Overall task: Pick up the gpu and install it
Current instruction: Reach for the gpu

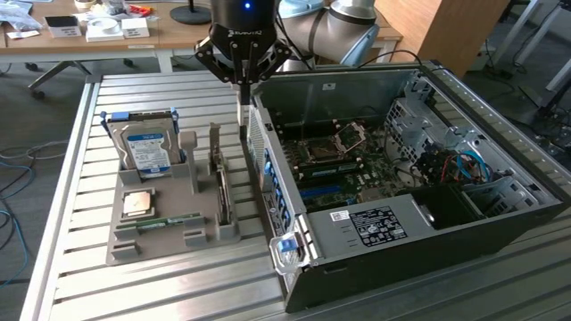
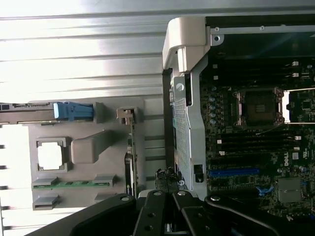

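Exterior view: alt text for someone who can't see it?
Robot arm's gripper, jaws shut and empty, hangs over the gap between a grey parts tray and an open computer case. The graphics card stands upright in the tray near a hard drive.

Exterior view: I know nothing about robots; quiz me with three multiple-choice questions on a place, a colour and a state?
1. Where is the gpu? A. Standing in the grey holder. B. Plugged into the computer. C. Between the jaws.
2. What colour is the memory stick in the holder? A. Red. B. Green. C. Yellow.
3. How do the jaws stand? A. Wide open. B. Shut. C. Clamped on the hard drive.
Answers: 1 A, it stands on edge in its slot; 2 B, a thin green strip; 3 B, their tips meet.
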`<act>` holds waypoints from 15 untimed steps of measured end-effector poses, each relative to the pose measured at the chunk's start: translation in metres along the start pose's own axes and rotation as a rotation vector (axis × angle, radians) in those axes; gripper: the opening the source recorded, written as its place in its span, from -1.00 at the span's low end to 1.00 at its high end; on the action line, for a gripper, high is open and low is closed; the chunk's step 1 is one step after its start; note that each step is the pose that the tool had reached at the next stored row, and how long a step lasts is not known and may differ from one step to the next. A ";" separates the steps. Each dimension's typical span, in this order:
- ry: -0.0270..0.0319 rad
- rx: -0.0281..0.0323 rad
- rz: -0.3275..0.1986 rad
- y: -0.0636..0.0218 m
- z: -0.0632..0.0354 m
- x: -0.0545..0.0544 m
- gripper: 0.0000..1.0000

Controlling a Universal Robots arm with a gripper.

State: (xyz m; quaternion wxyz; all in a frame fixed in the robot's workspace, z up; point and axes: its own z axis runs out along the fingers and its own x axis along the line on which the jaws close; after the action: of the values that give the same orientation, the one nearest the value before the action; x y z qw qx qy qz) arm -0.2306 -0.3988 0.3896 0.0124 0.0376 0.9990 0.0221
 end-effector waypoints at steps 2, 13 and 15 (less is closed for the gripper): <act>-0.0001 0.0000 0.000 -0.0001 0.0000 0.002 -0.79; 0.0000 -0.0001 0.000 -0.0013 -0.0001 0.017 -0.79; 0.0000 0.0000 0.000 -0.0015 -0.0002 0.020 -0.79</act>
State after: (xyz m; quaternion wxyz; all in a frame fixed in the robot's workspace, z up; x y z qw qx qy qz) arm -0.2509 -0.3989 0.3892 0.0125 0.0374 0.9990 0.0221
